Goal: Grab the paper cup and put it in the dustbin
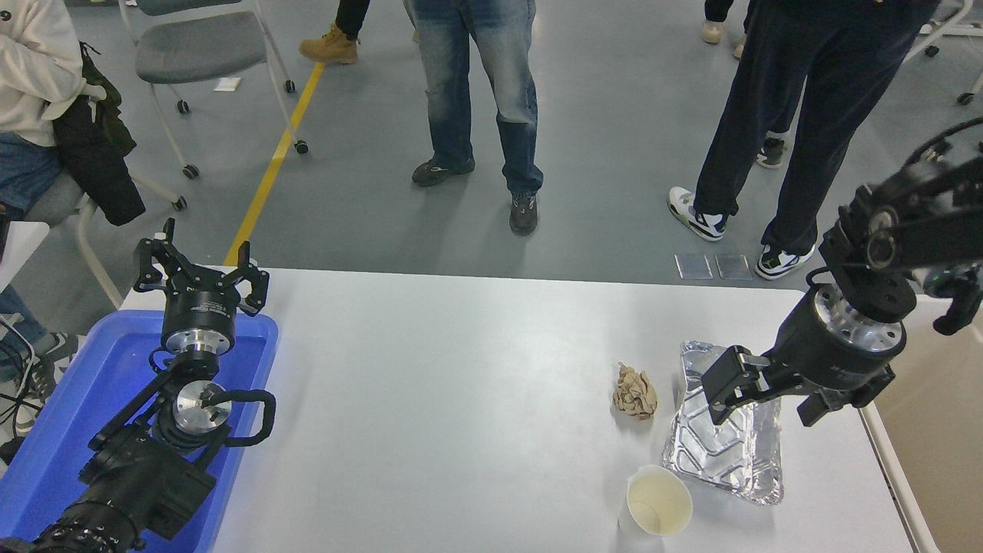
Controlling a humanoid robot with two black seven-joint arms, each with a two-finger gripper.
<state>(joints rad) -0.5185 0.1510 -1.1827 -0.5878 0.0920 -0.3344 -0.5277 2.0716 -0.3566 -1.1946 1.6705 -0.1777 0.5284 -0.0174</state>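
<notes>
The paper cup [657,504], white with a cream inside, sits near the table's front edge, its mouth facing up towards the camera. The beige dustbin [938,438] stands off the table's right side, cut off by the picture's edge. My right gripper [768,398] hangs open above the far half of the foil tray, well behind the cup and slightly to its right, holding nothing. Parked at the lower left, my left gripper [201,265] is open over the far end of the blue tray.
A silver foil tray [722,455] lies just behind and right of the cup. A tan wad of paper [634,392] rests left of it. A blue plastic tray [92,392] sits at the table's left. People stand beyond the far edge.
</notes>
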